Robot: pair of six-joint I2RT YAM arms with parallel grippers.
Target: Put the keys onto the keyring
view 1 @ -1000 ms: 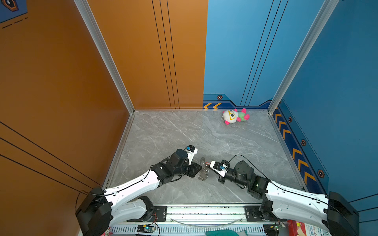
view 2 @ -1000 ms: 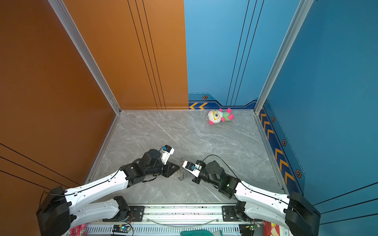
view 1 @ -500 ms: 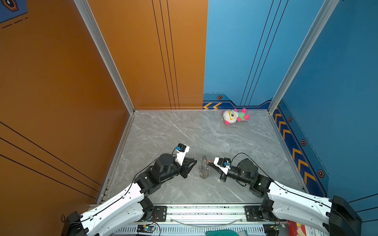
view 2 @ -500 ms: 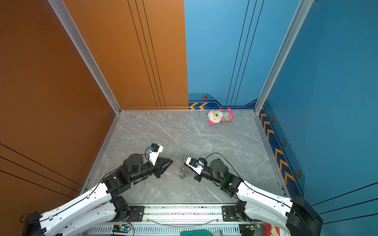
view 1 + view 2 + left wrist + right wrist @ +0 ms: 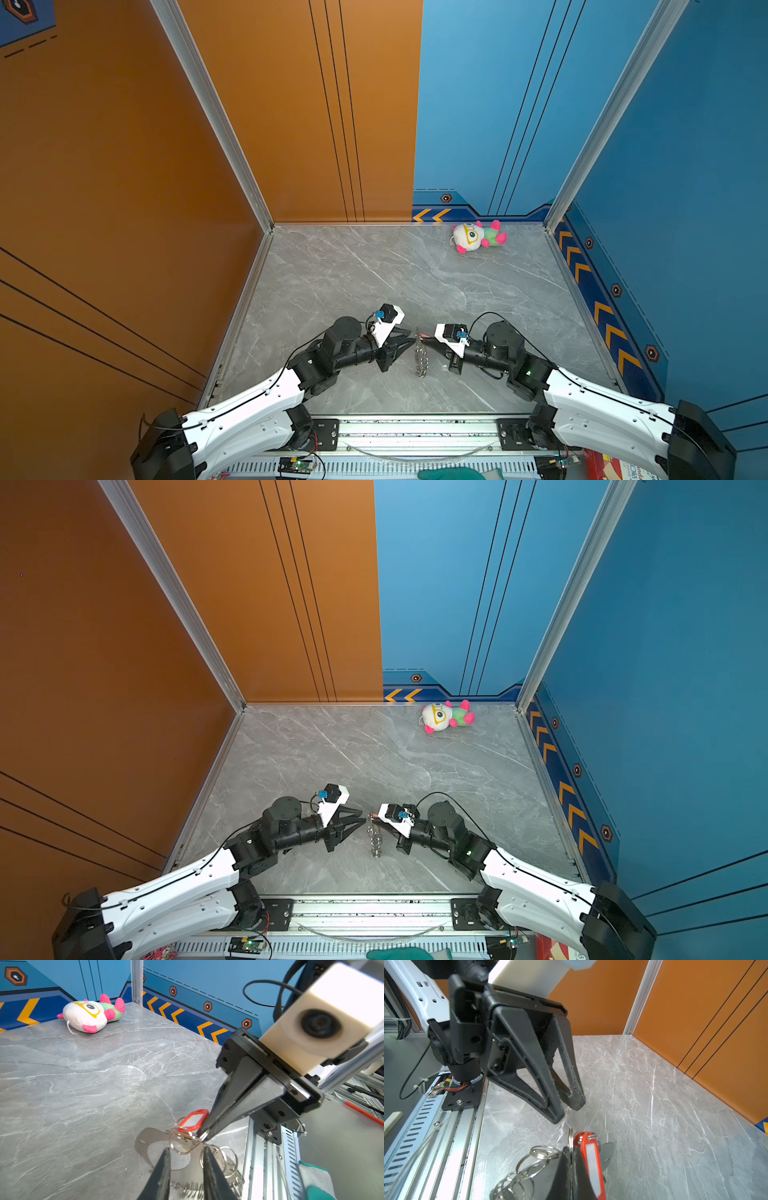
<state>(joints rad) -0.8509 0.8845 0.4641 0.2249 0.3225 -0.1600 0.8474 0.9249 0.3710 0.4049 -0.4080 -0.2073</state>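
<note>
The keyring (image 5: 145,1142) is near the front edge of the counter (image 5: 374,270), between the two arms. Its flat grey plate is tilted up and its lower silver rings hang above the marble. The red key (image 5: 193,1121) sits at the raised end, touching the rings. The right tool (image 5: 204,1135) is pinched fully closed on one silver ring there. The left tool (image 5: 568,1111) faces it just beside the rings, fingers a little apart with nothing between them. The metal rail (image 5: 415,428) runs along the front edge, near the keyring. Open marble stretches to the side and back walls. A plush toy (image 5: 478,237) lies by the back wall, toward the right corner, well apart.
</note>
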